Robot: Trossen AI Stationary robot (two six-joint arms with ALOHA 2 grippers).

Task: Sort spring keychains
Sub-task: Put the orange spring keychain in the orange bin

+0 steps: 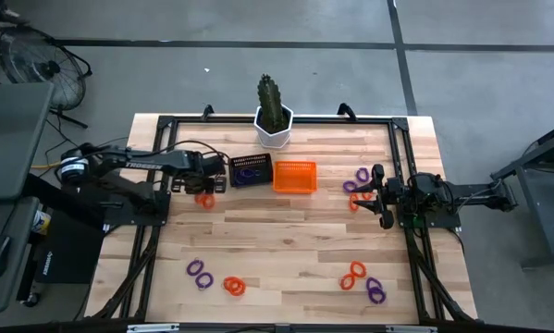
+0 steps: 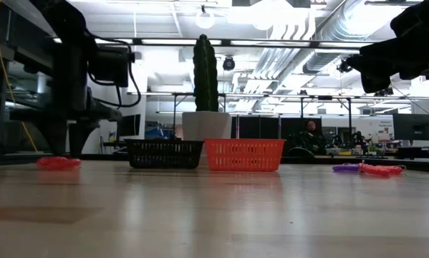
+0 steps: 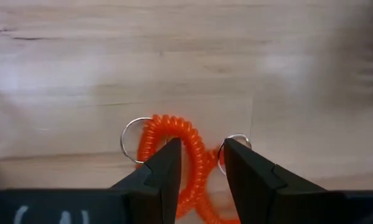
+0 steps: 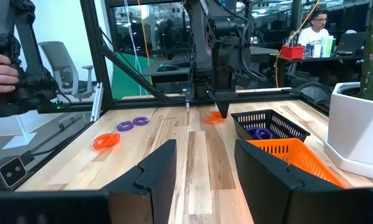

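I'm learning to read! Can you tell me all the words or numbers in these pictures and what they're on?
"TROSSEN": white letters along the left arm, seen from above; small, so only just readable.
White marks on the left gripper body at the left wrist view's bottom edge: cut off, unreadable.
Baskets, plant pot, keychains and table: no words visible.
Room behind: nothing readable.

Arms: dark, near-black jointed links, one at each side edge of the table.
Left arm (image 1: 133, 166): white lettering along its upper link; black cable looping near the wrist.
Left gripper (image 3: 198, 171): two black, wedge-shaped fingers with flat inner faces.
Right gripper (image 4: 202, 168): two matte black angular fingers.
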